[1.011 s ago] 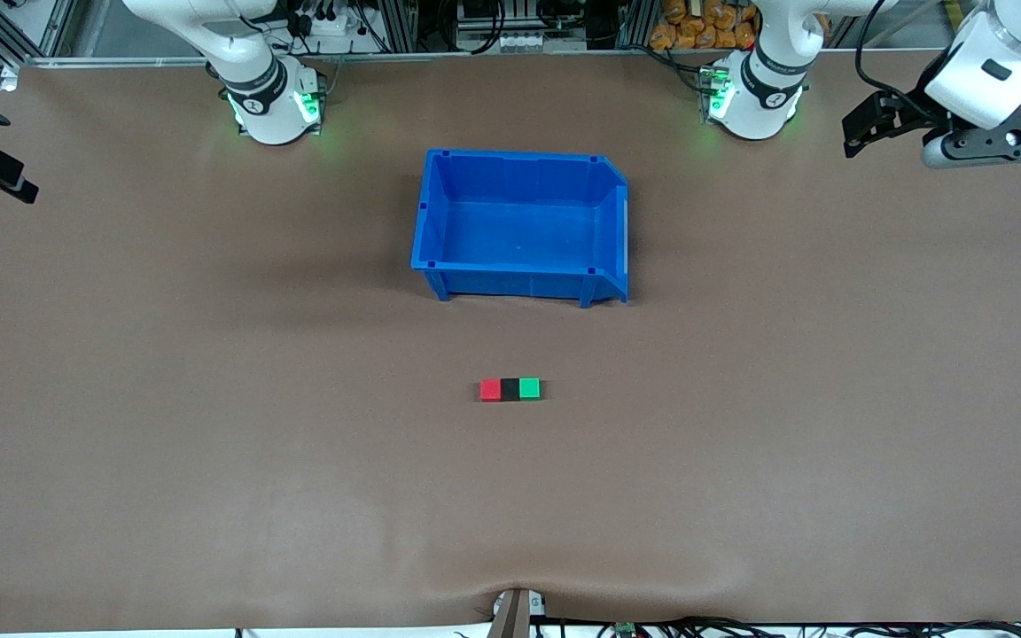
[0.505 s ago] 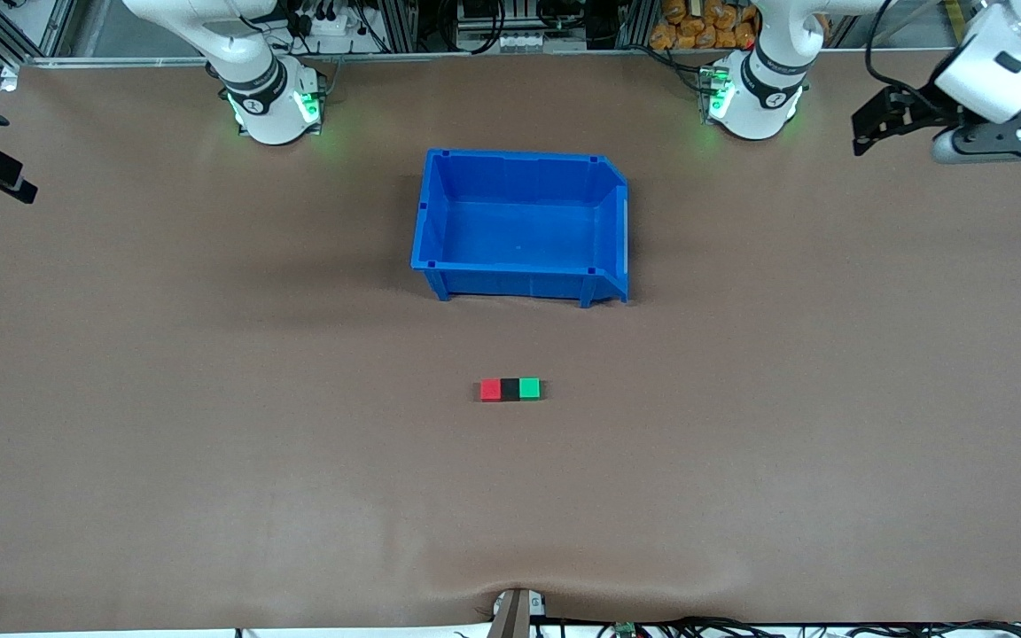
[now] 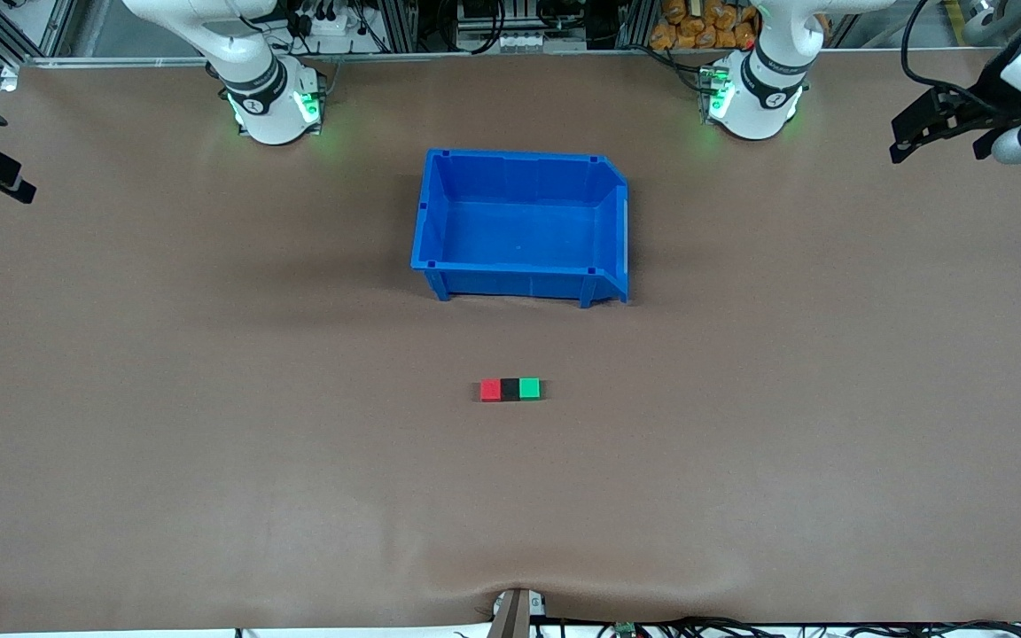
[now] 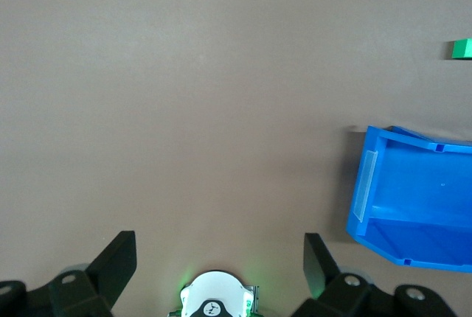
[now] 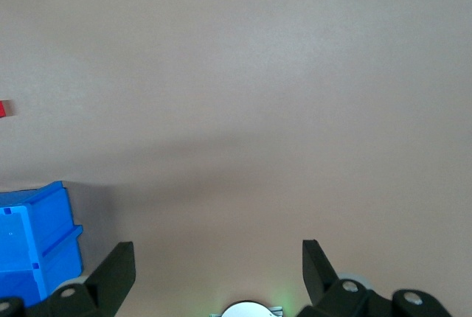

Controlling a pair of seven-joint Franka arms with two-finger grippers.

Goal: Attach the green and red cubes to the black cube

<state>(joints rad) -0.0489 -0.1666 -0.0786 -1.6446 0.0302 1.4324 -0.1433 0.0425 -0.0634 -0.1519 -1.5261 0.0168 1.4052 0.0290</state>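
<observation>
The red cube (image 3: 490, 390), black cube (image 3: 510, 389) and green cube (image 3: 529, 388) lie pressed together in one row on the brown table, the black one in the middle. They sit nearer the front camera than the blue bin (image 3: 510, 283). My left gripper (image 3: 940, 133) hangs open and empty, high over the left arm's end of the table, far from the cubes. Its wrist view shows the green cube (image 4: 462, 49) at the frame's edge and wide-apart fingers (image 4: 122, 258). My right gripper (image 5: 217, 258) is open and empty over the right arm's end. The red cube (image 5: 2, 109) peeks in there.
The blue bin (image 4: 420, 184) is empty and stands mid-table between the two arm bases (image 3: 273, 106) (image 3: 754, 102); one corner of the bin (image 5: 37, 243) shows in the right wrist view. Cables and a clamp (image 3: 515, 611) sit at the table's front edge.
My left gripper has drifted outward toward the left arm's end of the table, away from the bin. The cubes, the bin and the right arm have stayed put.
</observation>
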